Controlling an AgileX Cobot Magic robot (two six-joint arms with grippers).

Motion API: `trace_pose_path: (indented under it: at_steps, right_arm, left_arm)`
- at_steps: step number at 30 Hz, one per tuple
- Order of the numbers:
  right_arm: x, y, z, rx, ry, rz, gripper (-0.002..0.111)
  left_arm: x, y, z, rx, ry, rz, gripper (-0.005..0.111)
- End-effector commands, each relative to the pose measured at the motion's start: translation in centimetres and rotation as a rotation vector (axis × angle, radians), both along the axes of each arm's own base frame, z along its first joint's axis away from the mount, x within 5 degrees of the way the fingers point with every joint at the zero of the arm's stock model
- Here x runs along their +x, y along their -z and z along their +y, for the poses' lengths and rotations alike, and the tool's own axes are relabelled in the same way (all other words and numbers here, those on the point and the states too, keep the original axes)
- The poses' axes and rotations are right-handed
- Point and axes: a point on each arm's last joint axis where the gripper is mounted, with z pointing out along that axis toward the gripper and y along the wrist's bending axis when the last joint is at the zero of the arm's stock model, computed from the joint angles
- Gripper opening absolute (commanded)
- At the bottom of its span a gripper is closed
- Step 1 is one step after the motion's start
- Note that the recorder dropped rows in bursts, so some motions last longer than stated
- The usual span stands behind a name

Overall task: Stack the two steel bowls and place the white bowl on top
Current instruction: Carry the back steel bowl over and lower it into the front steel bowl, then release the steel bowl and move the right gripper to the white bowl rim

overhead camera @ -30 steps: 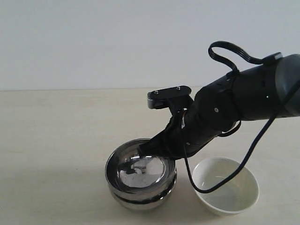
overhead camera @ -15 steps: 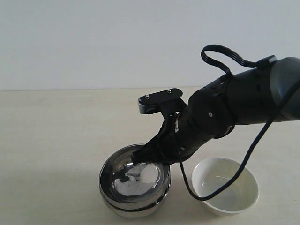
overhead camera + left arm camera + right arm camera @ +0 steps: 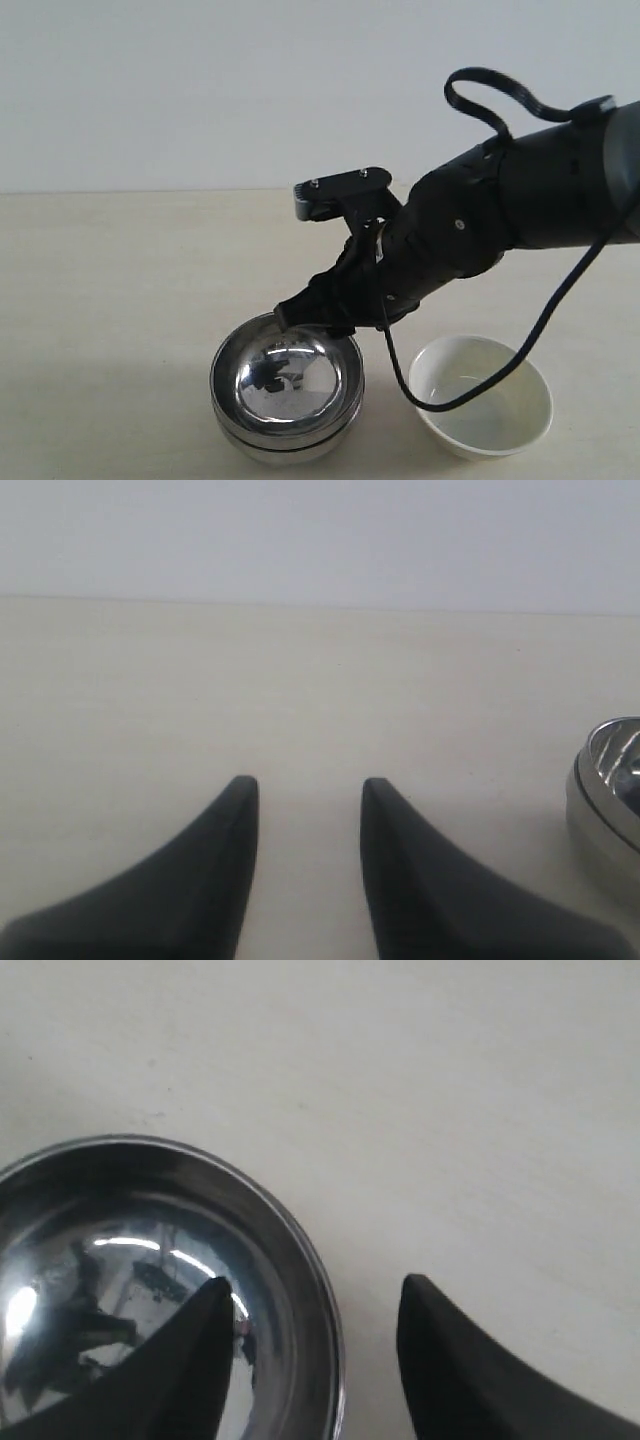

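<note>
Near the front edge of the pale counter (image 3: pixel 120 300), the two steel bowls (image 3: pixel 288 405) sit nested one inside the other, upright with their mouths up. The upper steel bowl (image 3: pixel 290 378) shows a mirror-bright inside. Only a curved band of the lower steel bowl (image 3: pixel 285 447) shows under its rim. Just beside the stack, on the right of the exterior view, the white bowl (image 3: pixel 495 425) stands upright on the counter, apart from the metal pair and not yet on top of them.

The right tool (image 3: pixel 300 314) hangs at the far rim of the upper steel bowl (image 3: pixel 120 1260), reaching down from a bulky black arm (image 3: pixel 500 215). In the right wrist view the right tool (image 3: pixel 315 1280) is released: its two dark fingers (image 3: pixel 190 1360) are spread wide with nothing between them, one over the bowl's hollow and the other over bare counter outside the rim. A black cable (image 3: pixel 560 290) loops from the arm and droops across the white bowl.

The left tool (image 3: pixel 308 781) is released as well, its fingers parted over bare counter and gripping nothing. The stack (image 3: pixel 608 800) shows off to one side of it, well clear of its fingers.
</note>
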Motion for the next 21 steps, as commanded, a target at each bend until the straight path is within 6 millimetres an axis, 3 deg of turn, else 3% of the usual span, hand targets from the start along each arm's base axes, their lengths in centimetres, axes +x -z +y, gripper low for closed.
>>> trace_pose_path:
  at_steps: [1, 6, 8, 12, 17, 21]
  right_arm:
    - [-0.3, -2.4, -0.3, 0.036, -0.012, -0.056, 0.042]
    - [-0.7, -3.1, -1.5, -0.054, -0.026, -0.048, 0.024]
    - [-0.4, -2.9, -2.8, -0.104, 0.029, -0.001, 0.024]
    - [0.8, -2.3, -5.8, -0.174, 0.124, 0.081, 0.036]
    - [1.7, -1.5, -9.1, -0.251, 0.202, 0.173, 0.062]
    - [1.9, -0.1, -11.6, -0.301, 0.257, 0.228, 0.062]
  left_arm:
    - [0.0, 0.1, 0.0, 0.001, -0.003, -0.006, 0.032]
    - [0.0, 0.1, 0.0, 0.001, -0.003, -0.006, 0.032]
    - [0.0, 0.1, 0.0, 0.001, -0.003, -0.006, 0.032]
    - [0.0, 0.1, 0.0, 0.001, -0.003, -0.006, 0.032]
    - [0.0, 0.1, 0.0, 0.001, -0.003, -0.006, 0.032]
    - [0.0, 0.1, 0.0, 0.001, -0.003, -0.006, 0.032]
